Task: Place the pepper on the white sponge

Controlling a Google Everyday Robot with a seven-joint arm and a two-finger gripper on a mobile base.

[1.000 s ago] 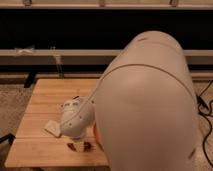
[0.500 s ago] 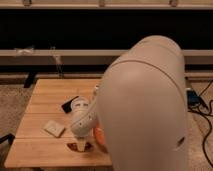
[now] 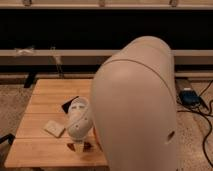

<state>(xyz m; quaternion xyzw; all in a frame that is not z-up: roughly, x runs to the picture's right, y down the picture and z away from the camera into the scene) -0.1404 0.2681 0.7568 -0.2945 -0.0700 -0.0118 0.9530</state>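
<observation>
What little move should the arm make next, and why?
Probably lower the gripper to grasp the pepper. The gripper sits low near the front edge of the table with a dark reddish thing, likely the pepper, at its tip, and the sponge lies bare just picture-left, a little farther back.

On wooden table (image 3: 47, 95): white sponge (image 3: 54, 128) toward left front, flat black object (image 3: 69, 104) farther back, apart from it; gripper (image 3: 80, 146) low over front edge, right of sponge.
</observation>
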